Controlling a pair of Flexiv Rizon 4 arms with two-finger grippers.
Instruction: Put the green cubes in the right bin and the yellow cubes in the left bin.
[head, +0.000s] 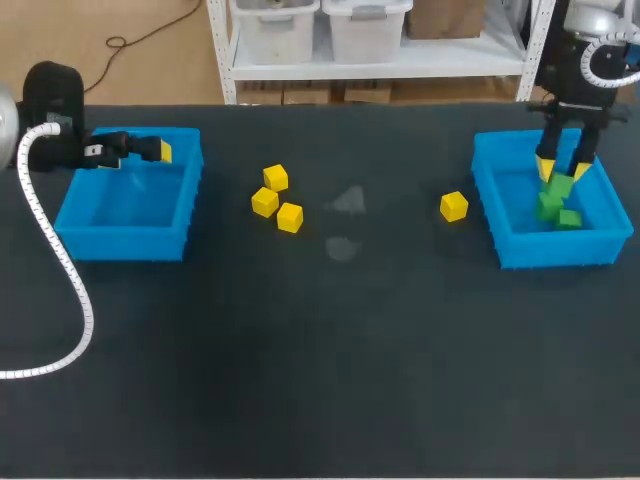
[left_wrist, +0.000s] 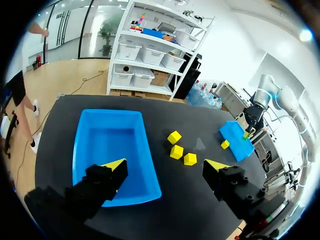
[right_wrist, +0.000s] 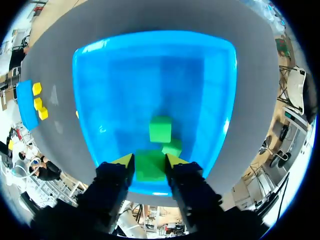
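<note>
Over the right blue bin (head: 500, 215) hangs my right gripper (head: 563, 172), opening to release a green cube (head: 561, 186); in the right wrist view the green cube (right_wrist: 150, 166) sits between the yellow fingertips (right_wrist: 126, 161). Two more green cubes (head: 550, 207) (head: 570, 218) lie in that bin, ahead of the gripper (right_wrist: 160, 129) (right_wrist: 173, 148). My left gripper (head: 150, 150) stands open above the far rim of the left blue bin (head: 120, 240), which holds nothing (left_wrist: 112, 145). Several yellow cubes lie on the table: three clustered (head: 276, 178) (head: 264, 202) (head: 290, 217), one (head: 453, 206) near the right bin.
The table is a dark mat (head: 320, 350). Two faint pale smudges (head: 348, 200) mark it between the cube cluster and the lone yellow cube. A white cable (head: 60, 270) from my left arm loops over the table's left side.
</note>
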